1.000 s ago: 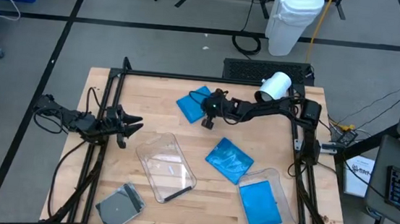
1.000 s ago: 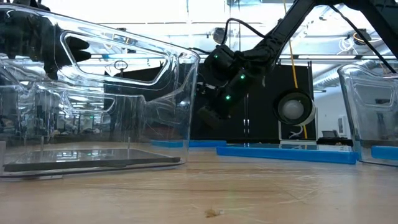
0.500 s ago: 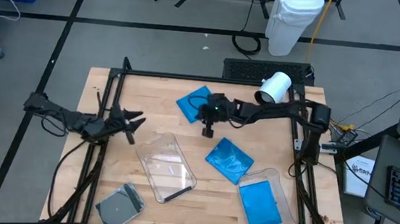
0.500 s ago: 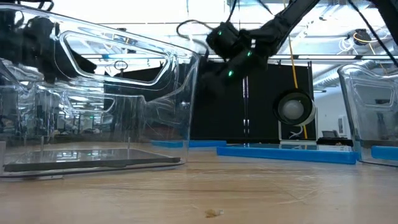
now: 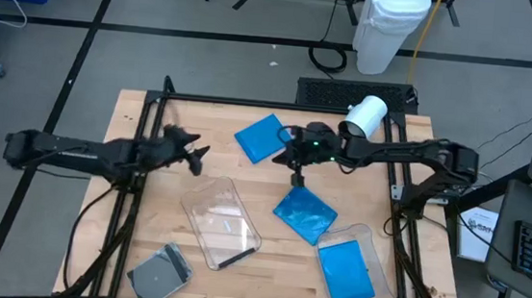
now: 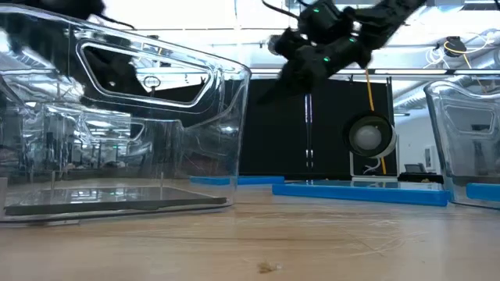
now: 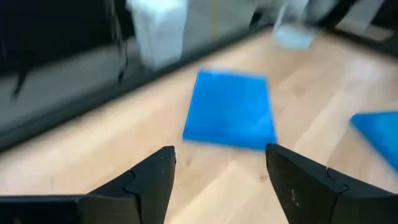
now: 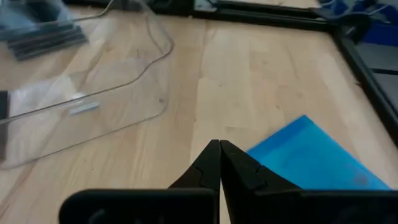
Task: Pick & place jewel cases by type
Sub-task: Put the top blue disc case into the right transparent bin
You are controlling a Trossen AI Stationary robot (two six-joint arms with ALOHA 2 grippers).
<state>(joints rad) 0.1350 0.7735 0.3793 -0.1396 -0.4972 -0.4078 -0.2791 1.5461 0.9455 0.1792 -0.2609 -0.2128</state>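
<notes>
While both dark arms reach in over the pale wooden table (image 5: 171, 126), neither carries anything; the left gripper (image 5: 191, 152) hangs above the far left part of the board with its fingers (image 7: 152, 177) spread wide and nothing between them, facing a flat square bright blue jewel case (image 5: 260, 137) that lies on the wood at the far middle; the right gripper (image 5: 295, 176) hangs over the middle of the table between that case and a second bright blue jewel case (image 5: 305, 212), its two fingers (image 8: 211, 165) pressed together on nothing, tips pointing left and partly down near the first case's right corner; the tips are well above the wood.

A large clear rectangular plastic tub (image 5: 221, 223) sits left of the second blue case, near the table's centre, with what seems to be a dark flat case lying in its near end (image 5: 231, 259); a second clear tub (image 5: 364, 240) stands at the near right corner and holds a third bright blue jewel case (image 5: 345, 273); a grey jewel case with a clear front (image 5: 159, 276) lies at the near left edge, well apart from the tubs' blue contents; a white cylinder (image 5: 365, 115) rests at the far right of the table.
</notes>
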